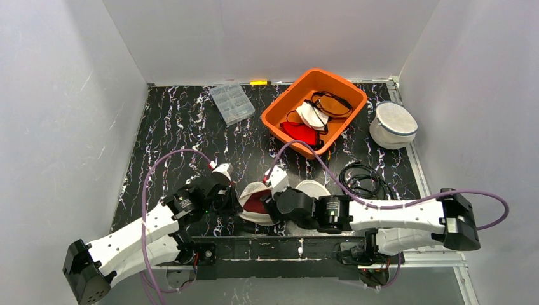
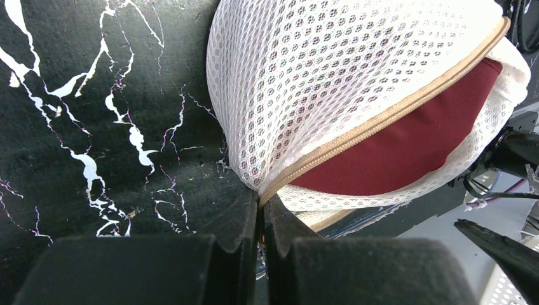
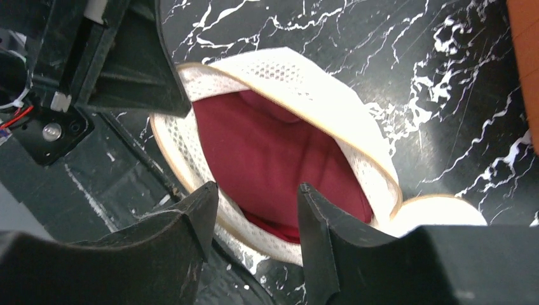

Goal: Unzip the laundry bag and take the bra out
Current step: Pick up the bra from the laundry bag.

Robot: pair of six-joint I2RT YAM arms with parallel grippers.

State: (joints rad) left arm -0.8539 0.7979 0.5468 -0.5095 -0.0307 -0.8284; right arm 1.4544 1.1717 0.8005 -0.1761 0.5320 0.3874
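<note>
- Low in the middle of the top view, you find the laundry bag [image 1: 253, 189] lying on the table [image 1: 171, 127], its zip partly open and the red bra [image 3: 273, 152] inside.
- Your left gripper [image 2: 260, 219] is pinched closed on the bag's zip corner.
- Your right gripper [image 3: 257, 203] hangs over the bra, fingers apart, holding nothing.
- Upper right of centre, the orange bin [image 1: 286, 95] holds red, white and dark garments.
</note>
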